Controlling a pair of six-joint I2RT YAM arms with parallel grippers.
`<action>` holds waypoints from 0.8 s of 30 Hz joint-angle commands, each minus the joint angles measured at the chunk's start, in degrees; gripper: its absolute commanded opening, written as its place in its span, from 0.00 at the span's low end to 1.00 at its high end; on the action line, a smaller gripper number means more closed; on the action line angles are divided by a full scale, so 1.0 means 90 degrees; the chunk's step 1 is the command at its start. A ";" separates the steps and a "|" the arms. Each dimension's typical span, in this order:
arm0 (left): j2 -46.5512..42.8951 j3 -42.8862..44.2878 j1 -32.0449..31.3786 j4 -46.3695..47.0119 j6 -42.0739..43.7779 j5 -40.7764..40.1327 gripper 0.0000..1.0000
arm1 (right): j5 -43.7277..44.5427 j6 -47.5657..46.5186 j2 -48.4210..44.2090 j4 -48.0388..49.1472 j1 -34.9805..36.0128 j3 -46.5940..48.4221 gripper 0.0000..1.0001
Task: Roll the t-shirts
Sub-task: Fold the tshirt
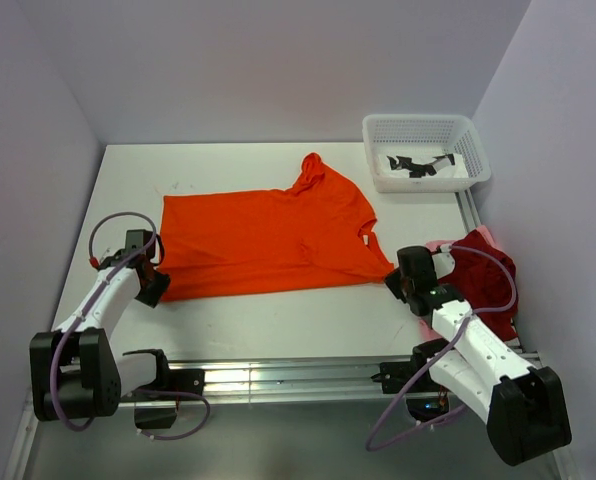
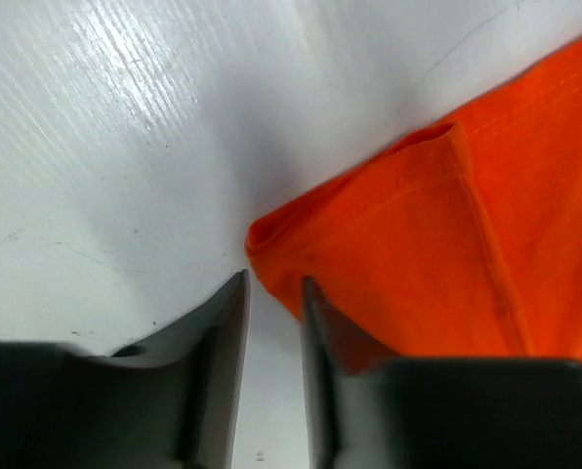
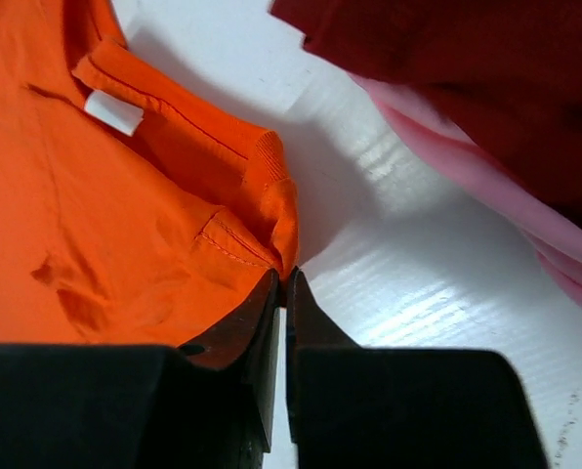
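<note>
The bright orange t-shirt (image 1: 268,240) lies folded lengthwise and flat across the middle of the table. My left gripper (image 1: 150,282) sits at its near left corner. In the left wrist view the gripper (image 2: 274,281) is open with bare table between the jaws, and the shirt's corner (image 2: 447,254) lies just beyond the tips. My right gripper (image 1: 396,283) is at the shirt's near right corner. In the right wrist view it (image 3: 284,276) is shut on the edge of the orange fabric (image 3: 96,215). The dark red t-shirt (image 1: 486,268) lies crumpled on the pale pink one (image 1: 444,244) at the right.
A white lattice basket (image 1: 418,120) with black and white items stands at the back right. The red shirt (image 3: 467,59) and pink shirt (image 3: 467,166) lie close to the right of my right gripper. A metal rail (image 1: 298,380) runs along the near edge. Walls enclose the table.
</note>
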 commanded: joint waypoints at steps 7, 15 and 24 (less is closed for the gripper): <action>-0.0672 0.0229 -0.0085 -0.0485 -0.0299 0.0082 0.55 | 0.0148 -0.0227 -0.0769 -0.0685 -0.0044 -0.0123 0.54; -0.1003 0.0816 -0.0085 0.0244 0.0861 0.0587 0.56 | 0.0208 -0.0861 -0.1064 -0.0638 -0.0054 0.0345 0.53; -0.0068 0.1792 -0.0085 0.1484 0.1702 0.1583 0.92 | -0.1120 -0.2463 0.0830 0.0631 -0.0044 0.1614 0.53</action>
